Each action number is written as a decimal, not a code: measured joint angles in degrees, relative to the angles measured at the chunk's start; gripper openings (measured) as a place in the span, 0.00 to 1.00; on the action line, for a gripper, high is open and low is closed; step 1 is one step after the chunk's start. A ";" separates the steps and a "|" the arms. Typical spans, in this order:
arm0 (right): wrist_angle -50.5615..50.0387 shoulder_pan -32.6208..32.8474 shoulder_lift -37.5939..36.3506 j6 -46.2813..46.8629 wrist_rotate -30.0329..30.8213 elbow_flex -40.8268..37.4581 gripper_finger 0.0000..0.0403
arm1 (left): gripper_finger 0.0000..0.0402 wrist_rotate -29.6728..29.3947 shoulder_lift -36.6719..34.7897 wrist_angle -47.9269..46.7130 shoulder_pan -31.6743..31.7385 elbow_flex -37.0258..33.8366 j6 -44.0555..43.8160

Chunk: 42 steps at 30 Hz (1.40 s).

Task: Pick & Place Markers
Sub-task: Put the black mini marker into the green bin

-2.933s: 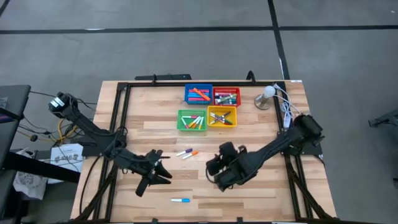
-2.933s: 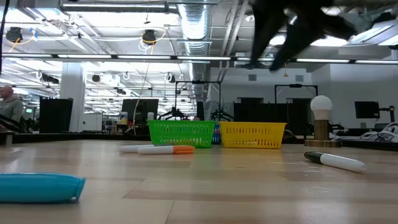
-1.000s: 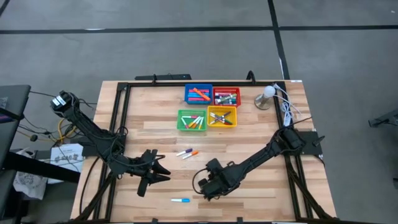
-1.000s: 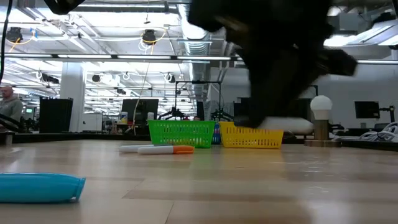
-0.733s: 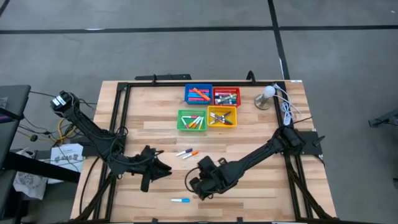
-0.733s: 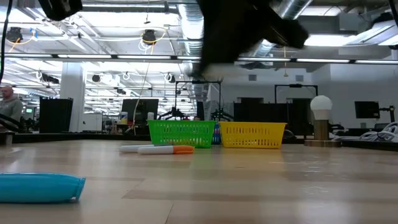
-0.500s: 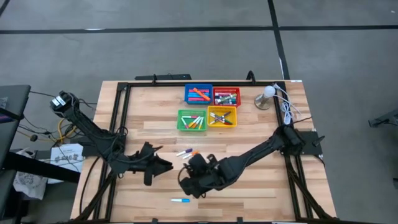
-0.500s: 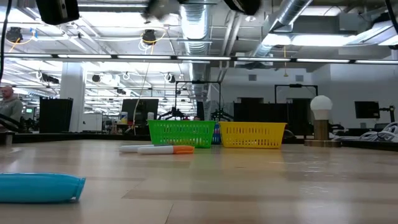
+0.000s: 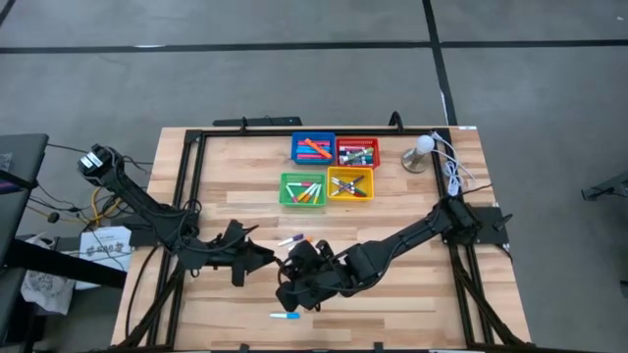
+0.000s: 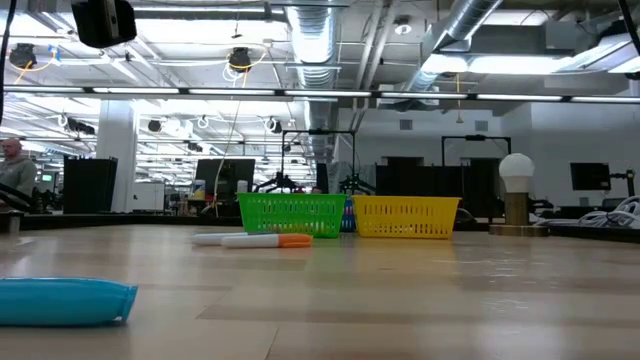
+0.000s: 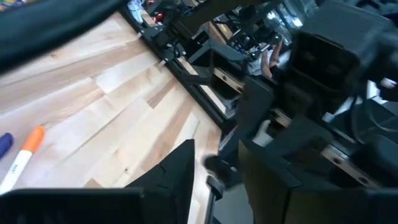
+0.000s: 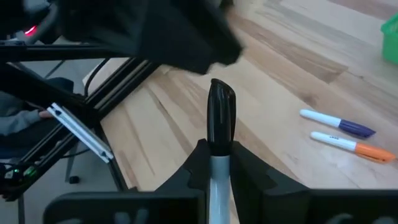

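Note:
My right gripper (image 12: 219, 160) is shut on a white-bodied marker with a black cap (image 12: 221, 106), above the table's near middle (image 9: 287, 284). My left gripper (image 11: 217, 182) stands close to its left (image 9: 265, 259), open, with nothing between its fingers. A purple marker (image 12: 339, 123) and an orange marker (image 12: 345, 144) lie side by side on the wood, also in the low view (image 10: 255, 240). A blue marker (image 9: 285, 316) lies near the front edge. More markers lie in the four trays. My right gripper pinches the marker's white body (image 12: 217, 177) between its two fingers (image 12: 198, 163), just behind the black cap. The marker lies along the fingers and its capped end sticks out ahead of them. It is lifted clear of the table, and the fingers slant down toward the table's left.
Blue (image 9: 313, 149), red (image 9: 356, 153), green (image 9: 285, 189) and yellow (image 9: 367, 183) trays stand at the far middle. A round-headed lamp (image 9: 421, 149) with white cables sits at the far right. Black frame rails (image 9: 192, 186) run along the table's sides.
My right gripper has risen from the table with the black-capped marker, now lifted clear, and has gone toward the table's left, close to my left gripper. My left gripper has rolled about its own line and edged toward the table's far side.

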 joint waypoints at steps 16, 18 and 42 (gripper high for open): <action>3.73 -0.76 0.00 -4.37 -1.79 0.02 0.08 | 0.40 7.27 3.63 2.08 4.91 -0.04 -1.77; 3.87 -0.76 0.00 -4.39 -1.74 0.02 0.09 | 0.40 7.35 3.59 2.46 4.80 -0.04 -1.75; 2.90 -1.65 -0.02 -4.36 -0.81 0.07 0.09 | 0.40 7.89 3.30 5.01 2.70 -0.04 -1.68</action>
